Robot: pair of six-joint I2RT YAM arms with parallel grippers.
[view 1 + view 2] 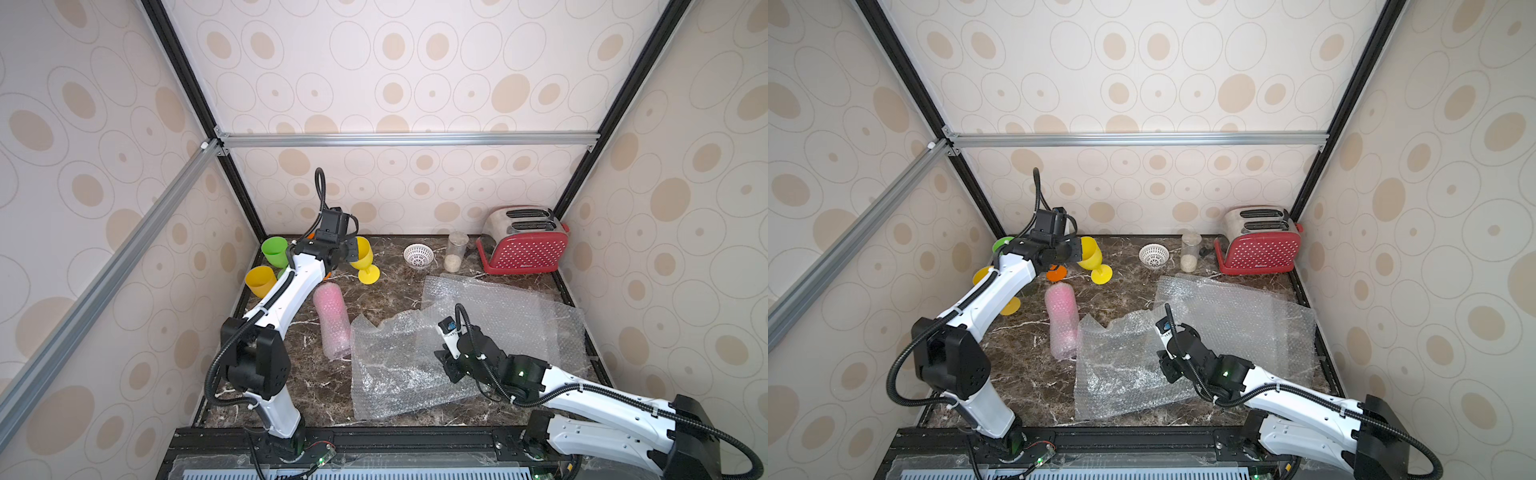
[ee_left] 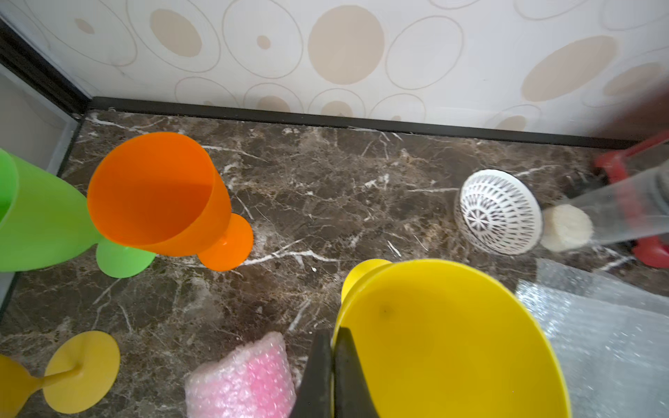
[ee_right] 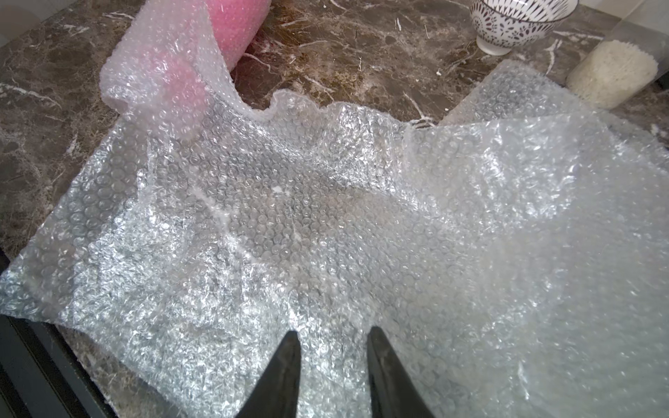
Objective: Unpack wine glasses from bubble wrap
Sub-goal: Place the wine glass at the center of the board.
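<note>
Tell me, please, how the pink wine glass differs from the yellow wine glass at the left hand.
The pink wine glass is rolled in bubble wrap; the yellow wine glass is bare. The pink one lies on its side; the yellow one is foot down and tilted. No hand touches the pink one; the left hand is shut on the yellow one's rim. Only the pink one seems to rest on the marble table.

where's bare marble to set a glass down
Bare marble: along the back wall between orange glass and white bowl; also between pink roll and left arm's base. Crowded: back left corner; bubble wrap sheets cover the right.
</note>
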